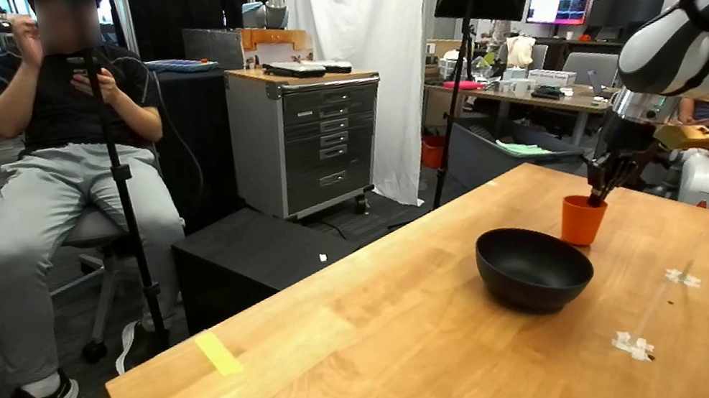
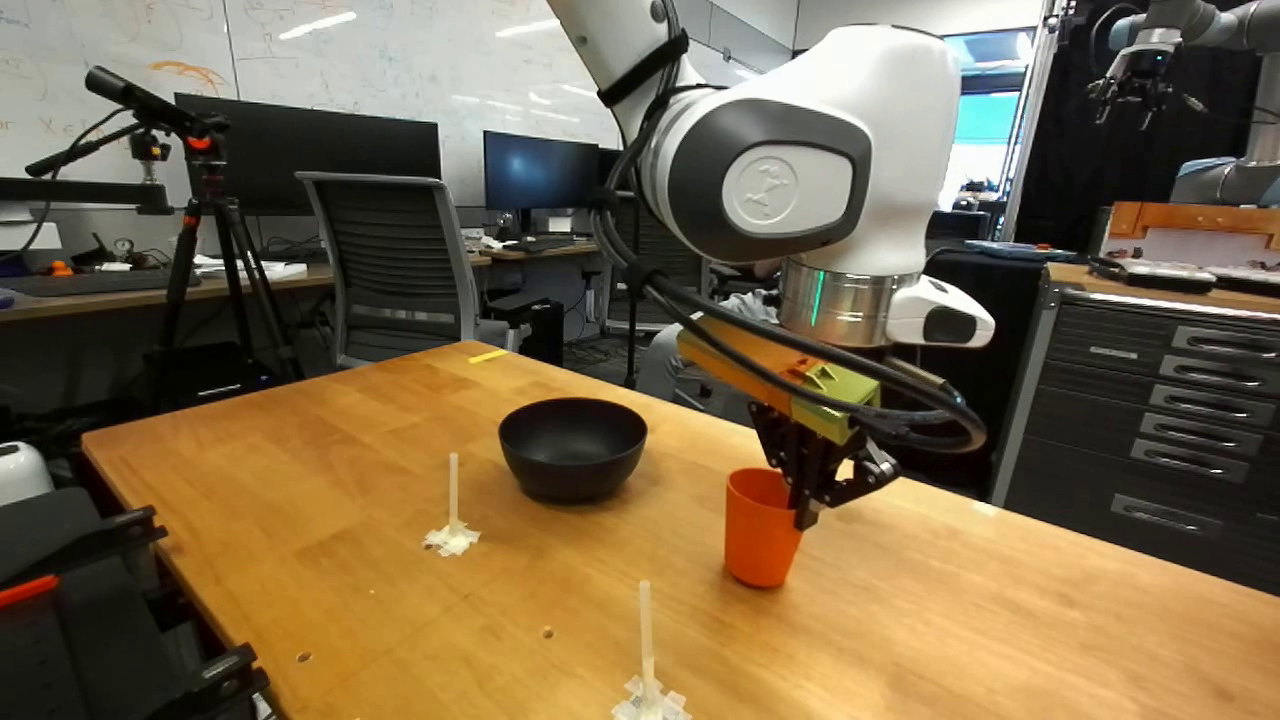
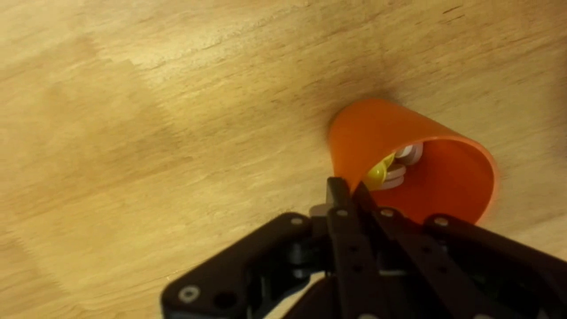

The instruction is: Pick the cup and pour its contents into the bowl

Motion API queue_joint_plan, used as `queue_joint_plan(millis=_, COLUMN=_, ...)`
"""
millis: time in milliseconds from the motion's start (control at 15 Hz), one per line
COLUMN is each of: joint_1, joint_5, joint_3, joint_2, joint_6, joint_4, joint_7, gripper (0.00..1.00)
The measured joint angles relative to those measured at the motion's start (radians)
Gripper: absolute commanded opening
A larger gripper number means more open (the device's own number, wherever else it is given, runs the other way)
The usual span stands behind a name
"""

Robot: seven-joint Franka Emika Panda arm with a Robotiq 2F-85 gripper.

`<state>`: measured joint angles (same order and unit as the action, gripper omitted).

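Cup (image 2: 757, 545): upright | pincer (image 3: 351, 190): clamped on its rim (image 3: 485, 156) | arm (image 2: 790, 190): bent, pointed downward

The bench (image 1: 371, 378) is wood; on it stand the bowl (image 2: 572, 455) and, nearby, the cup (image 2: 757, 538), both upright. Yellow tape (image 1: 217, 353) lies by one corner; two thin sticks (image 2: 454, 490) stand up, white tape (image 2: 453, 542) round each foot.
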<state>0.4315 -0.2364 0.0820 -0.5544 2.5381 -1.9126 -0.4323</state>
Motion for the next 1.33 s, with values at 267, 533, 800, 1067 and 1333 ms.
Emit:
queue_joint_plan(millis=267, joint_1=-0.001, joint_5=0.029, joint_3=0.001, joint_2=0.022, joint_6=-0.003, joint_4=-0.013, joint_7=0.0, gripper=0.01)
queue_joint_plan(millis=533, joint_1=-0.011, joint_5=0.04, joint_3=0.001, joint_2=0.102, joint_6=-0.018, joint_4=-0.06, joint_7=0.0, gripper=0.01)
queue_joint_plan(millis=800, joint_1=-0.023, joint_5=0.05, joint_3=0.005, joint_2=0.21, joint_6=-0.046, joint_4=-0.126, joint_7=0.0, gripper=0.01)
queue_joint_plan(millis=1067, joint_1=-0.047, joint_5=0.071, joint_3=0.023, joint_2=0.333, joint_6=-0.07, joint_4=-0.214, joint_7=0.008, gripper=0.01)
queue_joint_plan(millis=1333, joint_1=-0.09, joint_5=0.122, joint_3=0.04, joint_2=0.447, joint_6=-0.082, joint_4=-0.315, joint_7=0.032, gripper=0.01)
